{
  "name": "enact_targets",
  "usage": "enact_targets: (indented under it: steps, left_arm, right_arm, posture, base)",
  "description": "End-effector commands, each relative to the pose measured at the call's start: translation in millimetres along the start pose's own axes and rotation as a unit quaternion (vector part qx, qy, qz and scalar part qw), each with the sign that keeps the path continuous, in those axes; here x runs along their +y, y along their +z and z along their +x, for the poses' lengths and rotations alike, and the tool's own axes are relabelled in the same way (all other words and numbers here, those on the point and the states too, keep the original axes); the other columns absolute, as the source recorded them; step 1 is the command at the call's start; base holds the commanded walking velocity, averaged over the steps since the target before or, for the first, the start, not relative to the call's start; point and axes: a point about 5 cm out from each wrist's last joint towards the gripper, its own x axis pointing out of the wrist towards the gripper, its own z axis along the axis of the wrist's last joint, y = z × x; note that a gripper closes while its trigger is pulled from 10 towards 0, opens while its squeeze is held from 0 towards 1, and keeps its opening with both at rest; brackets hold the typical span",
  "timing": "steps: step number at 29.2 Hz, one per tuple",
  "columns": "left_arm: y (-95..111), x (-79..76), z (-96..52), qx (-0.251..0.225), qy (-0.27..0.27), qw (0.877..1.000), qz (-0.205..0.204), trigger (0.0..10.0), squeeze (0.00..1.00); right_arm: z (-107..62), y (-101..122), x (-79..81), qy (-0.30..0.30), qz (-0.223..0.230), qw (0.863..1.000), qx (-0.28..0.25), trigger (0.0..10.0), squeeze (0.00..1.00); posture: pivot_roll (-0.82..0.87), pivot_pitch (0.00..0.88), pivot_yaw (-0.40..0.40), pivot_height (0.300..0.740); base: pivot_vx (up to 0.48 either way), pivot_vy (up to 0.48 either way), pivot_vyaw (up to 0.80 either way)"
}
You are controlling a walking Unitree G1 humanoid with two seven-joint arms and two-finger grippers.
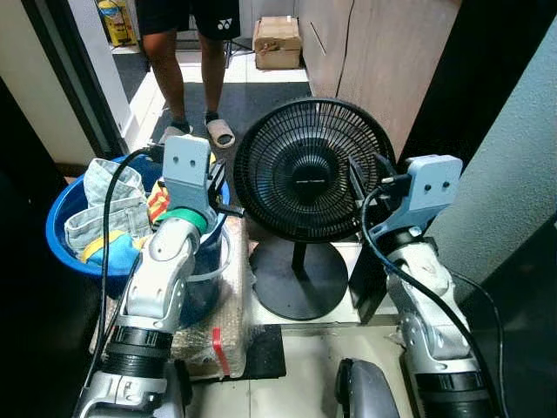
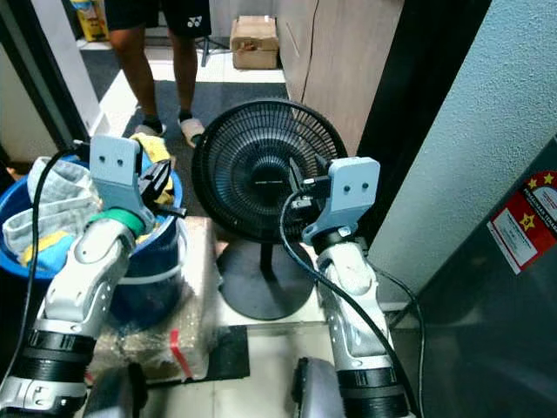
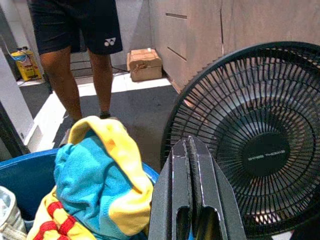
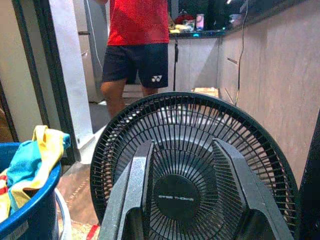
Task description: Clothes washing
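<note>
A blue basin [image 1: 63, 248] at my left holds laundry: a grey garment [image 1: 106, 202] and a teal-and-yellow cloth [image 3: 95, 175] with red stripes. My left gripper [image 3: 190, 146] is raised over the basin's right rim, beside that cloth, its fingers shut with nothing between them. My right gripper [image 4: 182, 147] is open and empty, held up close in front of a black pedestal fan [image 1: 309, 170]. The fan stands between the two arms.
The basin rests on a bubble-wrapped parcel [image 1: 222, 335] with red tape. A person [image 1: 187, 52] in dark shorts and slippers stands in the passage beyond. A cardboard box [image 1: 277, 42] lies further back. Wooden cabinets [image 1: 383, 52] and a grey wall [image 1: 513, 174] close the right side.
</note>
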Motion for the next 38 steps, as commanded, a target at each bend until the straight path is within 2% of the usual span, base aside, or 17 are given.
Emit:
enact_targets:
  steps: [1, 14, 38]
  left_arm:
    - [-6.4, 2.2, -2.9, 0.007, 0.007, 1.0, 0.001, 10.0, 0.0]
    - [-8.1, 0.6, -2.6, 0.007, 0.01, 1.0, -0.003, 10.0, 0.0]
    - [-10.2, -0.6, -3.1, 0.007, 0.01, 1.0, -0.004, 10.0, 0.0]
  right_arm:
    - [3.3, 0.1, -0.8, -0.004, -0.001, 1.0, 0.002, 10.0, 0.0]
    - [4.9, -0.6, -2.2, -0.009, -0.007, 1.0, 0.007, 10.0, 0.0]
    - [7.0, -2.9, 0.4, 0.001, -0.01, 1.0, 0.008, 10.0, 0.0]
  posture:
    - [0.07, 0.008, 0.011, 0.479]
    - [0.06, 0.008, 0.006, 0.509]
    - [0.06, 0.0, 0.0, 0.593]
  base:
    - [0.0, 0.0, 0.0]
    - [0.0, 0.0, 0.0]
    - [0.0, 0.0, 0.0]
